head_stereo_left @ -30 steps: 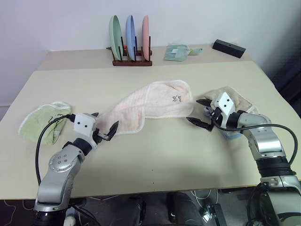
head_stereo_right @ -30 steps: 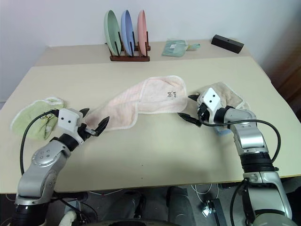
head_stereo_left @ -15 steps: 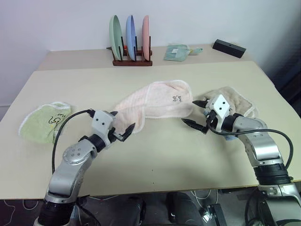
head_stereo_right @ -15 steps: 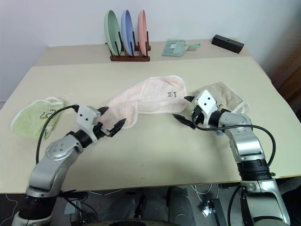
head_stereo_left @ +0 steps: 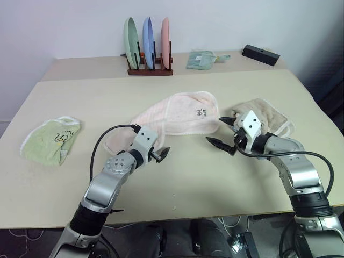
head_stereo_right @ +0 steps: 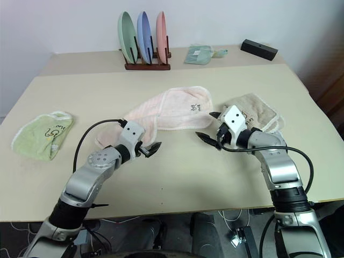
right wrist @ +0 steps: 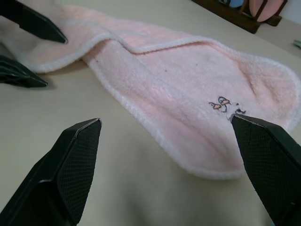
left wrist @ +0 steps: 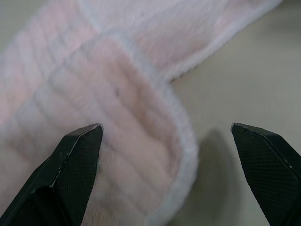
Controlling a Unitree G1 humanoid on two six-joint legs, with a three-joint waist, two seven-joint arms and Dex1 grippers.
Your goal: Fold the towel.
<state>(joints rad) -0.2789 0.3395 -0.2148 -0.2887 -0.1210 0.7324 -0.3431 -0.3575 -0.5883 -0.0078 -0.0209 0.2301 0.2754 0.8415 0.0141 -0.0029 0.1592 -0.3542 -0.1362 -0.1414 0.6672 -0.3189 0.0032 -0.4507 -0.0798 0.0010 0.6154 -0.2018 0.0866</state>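
From the head views, the towel [head_stereo_left: 174, 115] lies rumpled and partly doubled over in the middle of the tabletop [head_stereo_left: 215, 183]. The left gripper [head_stereo_left: 159, 154] hovers just beside the towel's near left edge, fingers wide and empty. The right gripper [head_stereo_left: 224, 133] waits just beside the towel's right end, fingers also wide.

In the left wrist view, a folded lip of towel sits between the spread fingers [left wrist: 75, 155].

In the right wrist view, the towel's logo [right wrist: 225, 104] faces up.

Each gripper should pinch only the top layer at a corner, so the fold turns out even.
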